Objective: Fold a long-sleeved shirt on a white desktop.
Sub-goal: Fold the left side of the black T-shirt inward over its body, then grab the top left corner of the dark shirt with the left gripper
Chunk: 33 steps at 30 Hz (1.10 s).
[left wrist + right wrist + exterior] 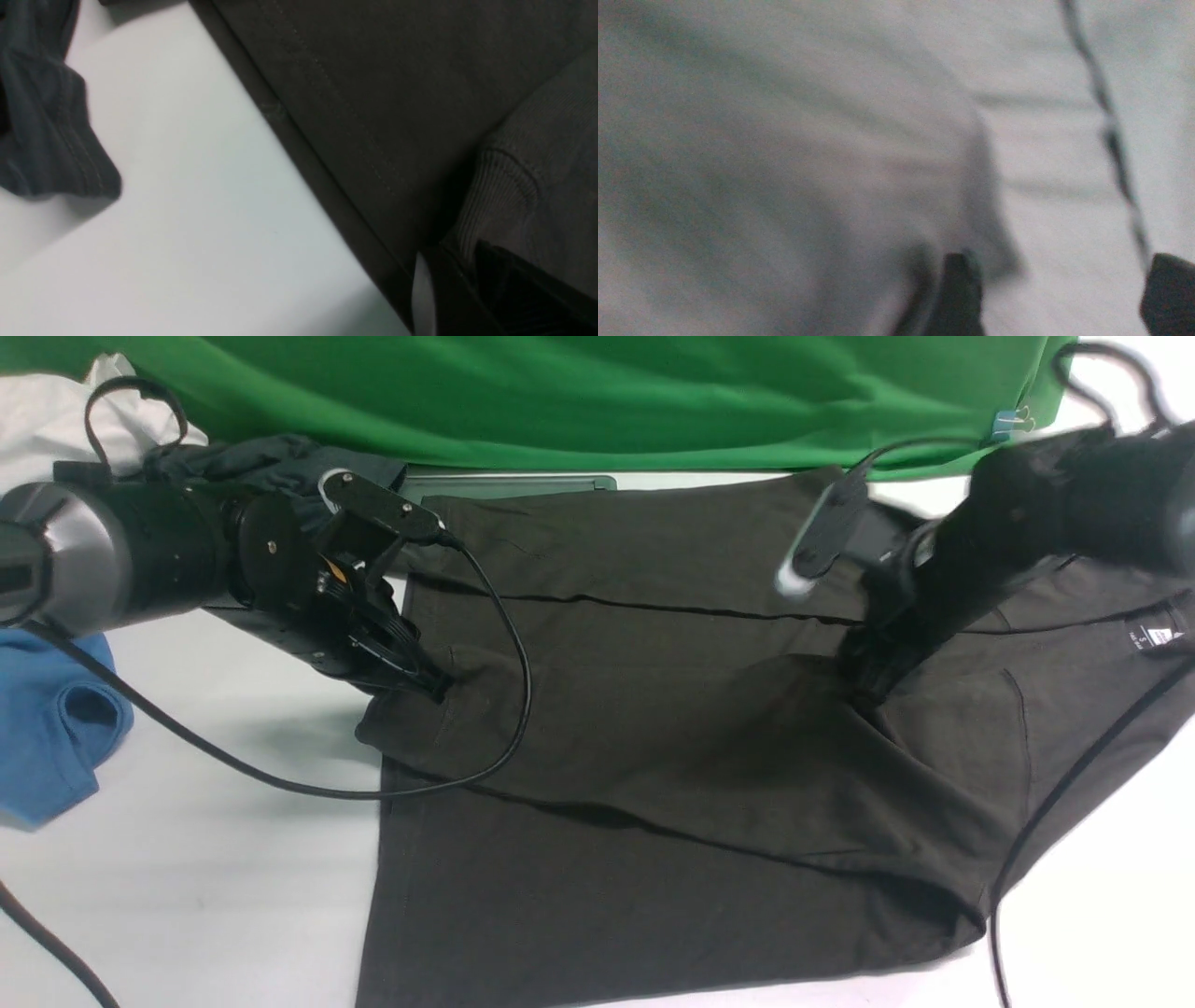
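The long-sleeved shirt (653,709) is spread over the middle and right of the white surface (187,877). The left end effector (434,686) is set at its sleeve cuff (500,196), though whether it is gripping cannot be told. The right end effector (1064,289) is held wide open against the fabric.

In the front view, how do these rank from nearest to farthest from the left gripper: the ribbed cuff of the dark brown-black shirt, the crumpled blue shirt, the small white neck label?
From the left gripper:
1. The ribbed cuff, right at its fingertips.
2. The blue shirt, off to the left.
3. The neck label, far to the right.
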### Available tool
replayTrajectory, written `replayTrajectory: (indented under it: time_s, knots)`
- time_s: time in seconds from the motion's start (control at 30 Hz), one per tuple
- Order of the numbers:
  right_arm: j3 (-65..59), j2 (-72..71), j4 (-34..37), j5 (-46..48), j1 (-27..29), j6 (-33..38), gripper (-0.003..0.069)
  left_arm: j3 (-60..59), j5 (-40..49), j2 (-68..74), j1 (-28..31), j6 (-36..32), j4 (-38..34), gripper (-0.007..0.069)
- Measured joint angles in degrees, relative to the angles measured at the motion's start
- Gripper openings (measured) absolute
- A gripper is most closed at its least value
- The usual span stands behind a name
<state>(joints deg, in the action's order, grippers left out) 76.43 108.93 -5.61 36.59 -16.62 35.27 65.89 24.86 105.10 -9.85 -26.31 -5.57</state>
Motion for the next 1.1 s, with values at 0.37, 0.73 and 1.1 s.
replayTrajectory:
  time_s: [0.37,0.73,1.1]
  knots:
    - [0.07,2.41,12.88,6.09,12.57,12.45,0.0526,0.0,-0.49,-0.23,0.05,0.05,-2.83,0.0385]
    - [0.19,6.67,17.59,3.12,12.69,27.04,0.0506,0.0,8.64,-15.06,-2.02,-2.23,-11.28,0.0226]
    - [0.21,7.1,18.26,5.14,13.16,28.13,0.0091,-0.77,17.31,-29.4,-11.78,-4.93,-11.25,0.0018]
